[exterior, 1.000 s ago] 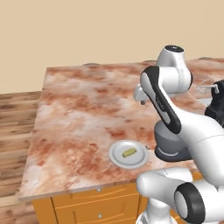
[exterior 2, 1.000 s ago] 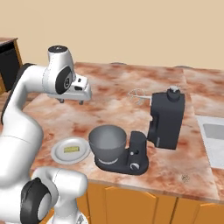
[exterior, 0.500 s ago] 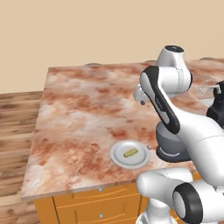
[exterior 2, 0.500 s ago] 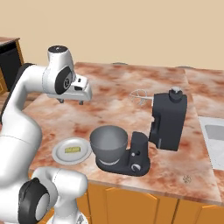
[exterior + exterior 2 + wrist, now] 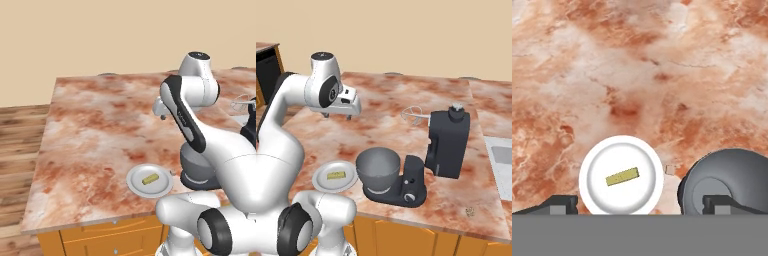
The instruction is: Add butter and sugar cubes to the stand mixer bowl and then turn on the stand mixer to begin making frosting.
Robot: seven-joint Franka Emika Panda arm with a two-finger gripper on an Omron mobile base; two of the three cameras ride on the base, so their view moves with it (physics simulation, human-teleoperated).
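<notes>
The butter (image 5: 622,176) lies on a plate (image 5: 594,170) just beside the stand mixer bowl (image 5: 739,172) — the claw (image 5: 336,115) hangs wide open above the table (image 5: 90,130), gripping nothing.

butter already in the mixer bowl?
No, the butter lies on the plate beside the stand mixer bowl.

Round white plate (image 5: 134,183) near tabletop's (image 5: 95,130) front edge. Tabletop: reddish-brown marble look, orange cabinet drawers (image 5: 115,235) under it. Wood floor (image 5: 20,130) off its left edge. Plain beige wall (image 5: 100,35) behind.
</notes>
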